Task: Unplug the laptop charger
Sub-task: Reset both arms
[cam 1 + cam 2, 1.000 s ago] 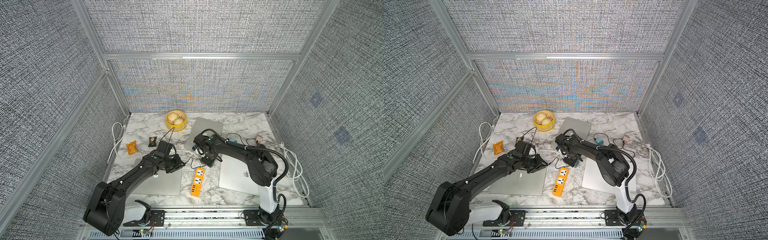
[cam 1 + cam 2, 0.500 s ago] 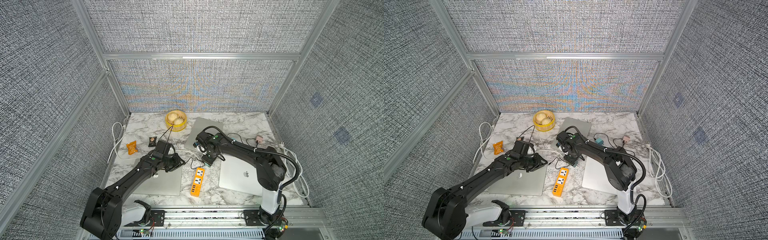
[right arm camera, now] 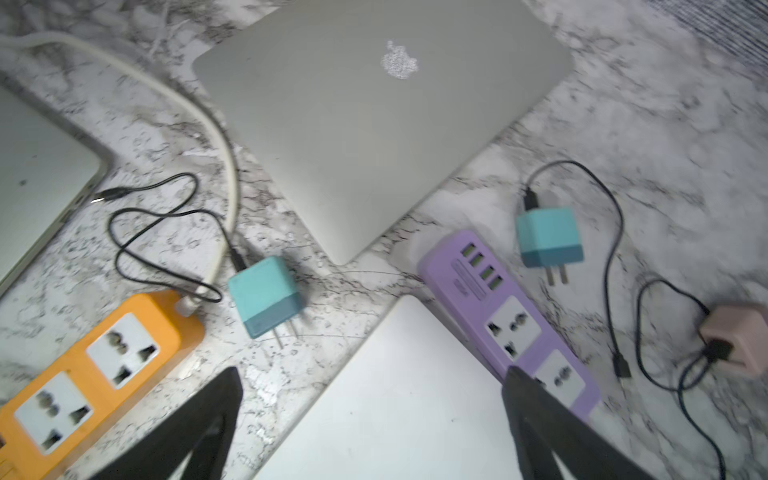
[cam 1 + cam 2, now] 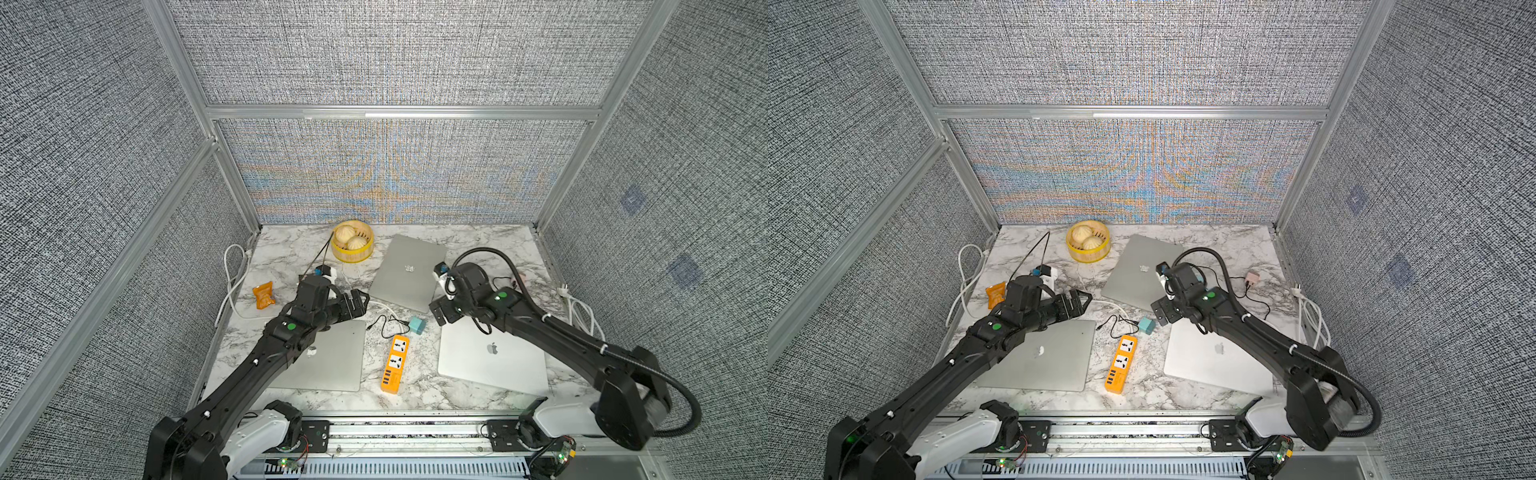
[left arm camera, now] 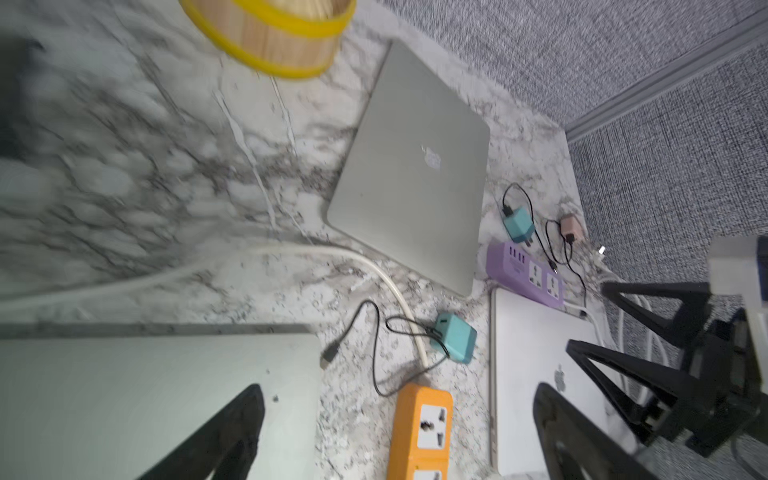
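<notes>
Left claw and right claw hang with fingers spread wide, gripping nothing, above the marble worktop. The teal cube laptop charger lies between them, nearer the right claw, prongs bare, just beside the orange power strip. Its thin black cable loops toward the left claw, its end loose beside a closed silver laptop.

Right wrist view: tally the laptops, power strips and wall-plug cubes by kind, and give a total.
Closed silver laptops: 3
Plastic power strips: 2, one orange, one purple
Small plug cubes: 3, two teal, one pink
Total: 8
</notes>
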`<state>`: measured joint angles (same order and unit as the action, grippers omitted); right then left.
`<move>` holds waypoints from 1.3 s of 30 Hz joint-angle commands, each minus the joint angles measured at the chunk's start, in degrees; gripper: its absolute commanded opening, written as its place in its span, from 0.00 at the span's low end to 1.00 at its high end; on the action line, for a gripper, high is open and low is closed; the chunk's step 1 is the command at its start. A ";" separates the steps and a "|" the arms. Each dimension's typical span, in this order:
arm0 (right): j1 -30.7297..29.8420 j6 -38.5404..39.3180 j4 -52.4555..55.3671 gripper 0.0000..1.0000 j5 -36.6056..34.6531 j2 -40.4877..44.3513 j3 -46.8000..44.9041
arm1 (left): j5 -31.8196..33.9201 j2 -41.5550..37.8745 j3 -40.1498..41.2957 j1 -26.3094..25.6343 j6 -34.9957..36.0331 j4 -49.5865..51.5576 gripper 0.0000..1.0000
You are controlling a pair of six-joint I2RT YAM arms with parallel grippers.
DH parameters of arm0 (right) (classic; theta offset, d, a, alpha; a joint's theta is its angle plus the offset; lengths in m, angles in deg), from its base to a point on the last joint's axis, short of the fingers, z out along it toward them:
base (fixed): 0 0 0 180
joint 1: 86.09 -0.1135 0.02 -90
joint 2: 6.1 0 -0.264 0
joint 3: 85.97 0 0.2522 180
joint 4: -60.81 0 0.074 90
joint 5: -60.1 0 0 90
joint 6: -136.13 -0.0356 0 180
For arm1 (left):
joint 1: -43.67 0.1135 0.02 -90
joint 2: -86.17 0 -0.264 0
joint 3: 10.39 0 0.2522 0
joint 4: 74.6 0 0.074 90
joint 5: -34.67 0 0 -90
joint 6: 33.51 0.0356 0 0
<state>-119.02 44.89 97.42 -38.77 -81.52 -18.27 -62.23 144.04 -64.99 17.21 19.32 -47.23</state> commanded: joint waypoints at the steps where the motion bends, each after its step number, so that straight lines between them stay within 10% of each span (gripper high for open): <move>1: 3.55 -4.90 -17.87 0.99 -7.19 7.10 -9.21 | 15.55 -3.93 4.06 0.12 9.72 -10.67 1.00; 8: 16.94 -5.05 -38.82 0.99 -11.95 16.73 -26.51 | 29.76 -5.09 12.26 0.18 36.08 -25.58 1.00; 14: 23.10 -3.83 -50.76 0.99 -11.84 9.33 -31.69 | 46.27 -2.17 20.26 1.89 44.67 -41.58 1.00; 23: 27.85 1.23 -73.52 0.99 -5.52 -3.63 -37.09 | 41.21 22.53 27.75 7.49 46.11 -78.78 1.00; 28: 28.70 2.40 -92.21 0.99 -0.86 -14.05 -41.01 | 38.08 30.37 25.68 9.44 44.35 -82.28 0.99; 32: 28.74 2.58 -73.80 0.99 0.97 -10.96 -34.12 | 27.73 29.23 26.93 12.86 42.15 -81.02 0.99; 39: 29.11 2.19 -70.53 0.99 0.95 -12.13 -31.14 | 28.98 31.72 23.23 14.37 40.33 -76.55 1.00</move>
<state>-89.88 46.90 25.18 -38.44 -93.63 -49.49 -32.24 176.37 -39.99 31.16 61.20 -126.22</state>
